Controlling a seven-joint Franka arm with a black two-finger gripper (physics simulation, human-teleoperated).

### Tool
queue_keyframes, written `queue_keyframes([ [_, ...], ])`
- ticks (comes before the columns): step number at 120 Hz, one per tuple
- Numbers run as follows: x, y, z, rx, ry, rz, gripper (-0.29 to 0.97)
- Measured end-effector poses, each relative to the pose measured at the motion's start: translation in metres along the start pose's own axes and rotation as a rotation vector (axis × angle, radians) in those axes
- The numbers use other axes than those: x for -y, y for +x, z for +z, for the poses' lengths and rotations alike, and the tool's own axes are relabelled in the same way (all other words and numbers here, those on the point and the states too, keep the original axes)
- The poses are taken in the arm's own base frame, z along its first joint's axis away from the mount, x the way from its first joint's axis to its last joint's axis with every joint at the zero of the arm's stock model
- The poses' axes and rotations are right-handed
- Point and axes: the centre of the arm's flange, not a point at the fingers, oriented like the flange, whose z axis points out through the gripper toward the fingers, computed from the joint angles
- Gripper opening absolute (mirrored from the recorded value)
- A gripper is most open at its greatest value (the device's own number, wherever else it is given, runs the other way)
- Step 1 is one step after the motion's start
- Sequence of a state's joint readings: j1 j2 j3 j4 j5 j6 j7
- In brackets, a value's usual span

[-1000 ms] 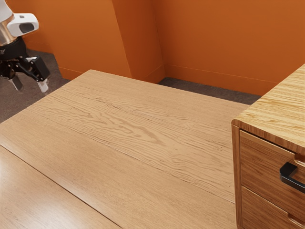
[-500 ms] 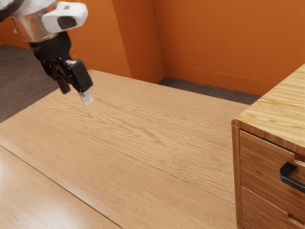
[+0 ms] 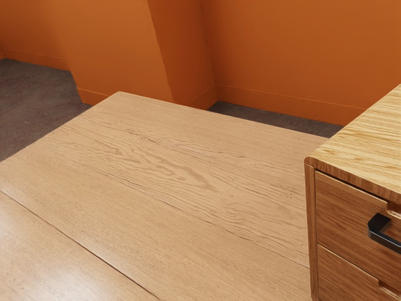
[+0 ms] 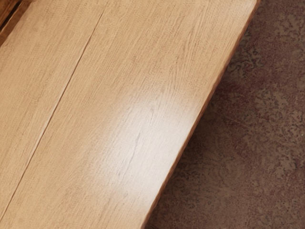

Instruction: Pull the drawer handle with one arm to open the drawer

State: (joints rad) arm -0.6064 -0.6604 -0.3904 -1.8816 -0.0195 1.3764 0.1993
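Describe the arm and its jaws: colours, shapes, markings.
Cannot tell at this moment. Half a second ago the exterior view had a silvery wrist, a white camera pod with a dark lens, and black jaws with pale tips. Now it has the wooden table and the black drawer handle.

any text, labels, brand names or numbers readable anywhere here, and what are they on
None: no word, label, brand, number or sign can be read.
The table shows bare wood grain, as does the drawer; its black handle is unmarked, and the orange wall and the carpet are plain.
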Motion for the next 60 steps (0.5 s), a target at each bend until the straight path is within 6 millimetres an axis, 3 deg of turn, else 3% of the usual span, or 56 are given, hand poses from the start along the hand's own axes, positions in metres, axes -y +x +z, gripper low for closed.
queue_keyframes([
  [14, -0.011, 0.078, -0.014, -0.027, -0.031, 0.165, 0.65],
  [22, -0.014, 0.107, -0.019, -0.044, -0.033, 0.231, 0.65],
  [43, 0.004, 0.132, -0.020, -0.088, 0.088, 0.274, 0.65],
  [60, 0.018, 0.140, -0.036, -0.174, 0.175, 0.285, 0.65],
])
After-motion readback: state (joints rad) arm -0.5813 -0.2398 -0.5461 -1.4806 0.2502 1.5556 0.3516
